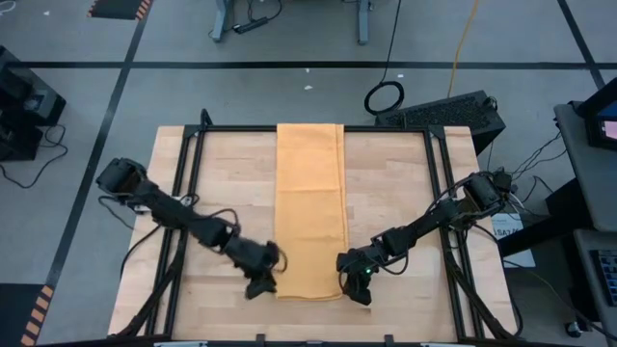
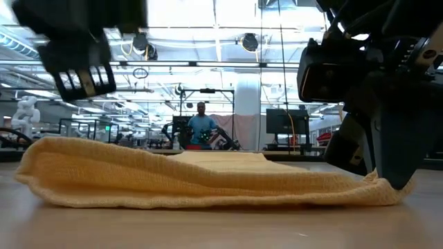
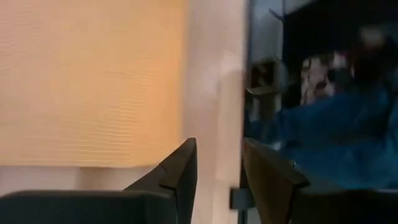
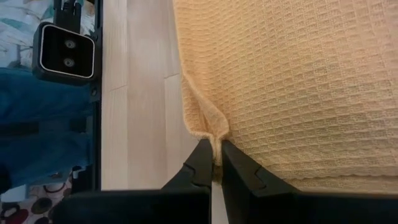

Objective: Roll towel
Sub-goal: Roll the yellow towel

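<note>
Towel [image 1: 310, 207] lies flat as 1 long folded strip down the centre of the table [image 1: 405, 193] in the high view, running from the top edge to near the bottom edge. Right gripper [image 1: 355, 289] sits at the strip's lower right corner, clenched on a pinch of the towel's edge. Left gripper [image 1: 262, 283] is just beside the lower left corner; I see its fingers parted, grasping nothing.
</note>
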